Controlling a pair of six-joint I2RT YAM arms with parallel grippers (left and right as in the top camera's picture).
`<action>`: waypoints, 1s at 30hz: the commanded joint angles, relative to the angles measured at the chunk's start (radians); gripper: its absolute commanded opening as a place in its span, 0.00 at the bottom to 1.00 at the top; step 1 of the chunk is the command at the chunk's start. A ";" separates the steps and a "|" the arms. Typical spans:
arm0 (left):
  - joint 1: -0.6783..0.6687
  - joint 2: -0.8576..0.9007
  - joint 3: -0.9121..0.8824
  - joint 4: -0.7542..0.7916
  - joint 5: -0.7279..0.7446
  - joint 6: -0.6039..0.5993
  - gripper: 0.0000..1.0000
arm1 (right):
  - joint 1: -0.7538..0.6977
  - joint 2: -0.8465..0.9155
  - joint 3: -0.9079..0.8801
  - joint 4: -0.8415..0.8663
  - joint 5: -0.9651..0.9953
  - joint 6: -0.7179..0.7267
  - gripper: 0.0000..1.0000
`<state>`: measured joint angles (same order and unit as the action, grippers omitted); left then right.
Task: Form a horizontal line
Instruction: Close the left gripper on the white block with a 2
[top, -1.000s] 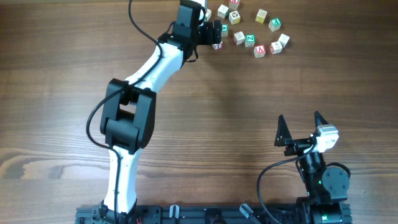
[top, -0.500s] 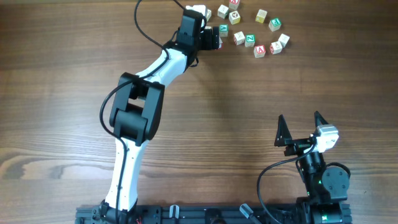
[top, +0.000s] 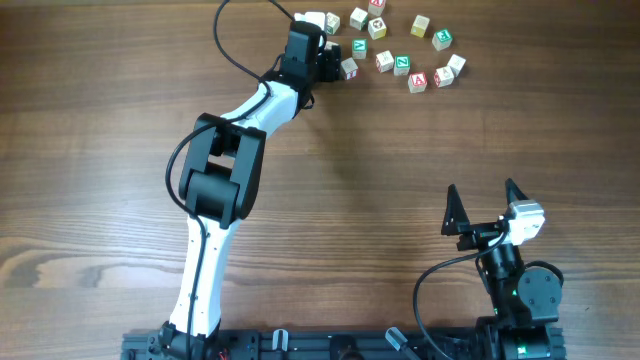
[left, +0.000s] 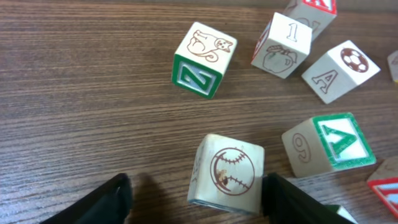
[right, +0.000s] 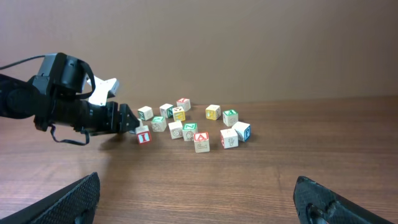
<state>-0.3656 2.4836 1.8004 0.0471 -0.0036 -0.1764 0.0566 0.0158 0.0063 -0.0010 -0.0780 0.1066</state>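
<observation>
Several small wooden alphabet cubes lie scattered at the table's far edge, not in a line. My left gripper (top: 338, 64) (left: 196, 184) is open around a pale cube with a baseball drawing (left: 227, 173) (top: 348, 68). Its right finger (left: 292, 199) touches the cube, while the left finger (left: 109, 199) stands a gap away. Beyond lie a green "Z" cube (left: 202, 59), a green "V" cube (left: 333, 143) (top: 358, 46) and a red "A" cube (top: 419, 80) (right: 200, 140). My right gripper (top: 482, 195) (right: 197, 186) hangs open and empty near the front.
More cubes sit at the far right of the cluster, among them a "1" cube with an apple (left: 283, 43) and an "A" cube with a football (left: 341, 67). The black rail (top: 330, 345) runs along the front edge.
My left gripper's jaws have narrowed around the baseball cube, and the left arm's elbow has shifted toward the far side. The right arm has not moved.
</observation>
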 joint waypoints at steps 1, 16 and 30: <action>0.003 0.030 0.031 0.010 -0.016 0.013 0.63 | 0.004 0.000 -0.001 0.002 0.010 -0.010 1.00; 0.005 0.005 0.048 0.037 -0.017 0.017 0.96 | 0.004 0.000 -0.001 0.002 0.010 -0.010 1.00; 0.039 0.029 0.048 0.091 0.050 0.121 0.94 | 0.004 0.000 -0.001 0.002 0.010 -0.010 1.00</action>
<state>-0.3431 2.4893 1.8256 0.1341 -0.0025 -0.1001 0.0566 0.0158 0.0063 -0.0010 -0.0776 0.1066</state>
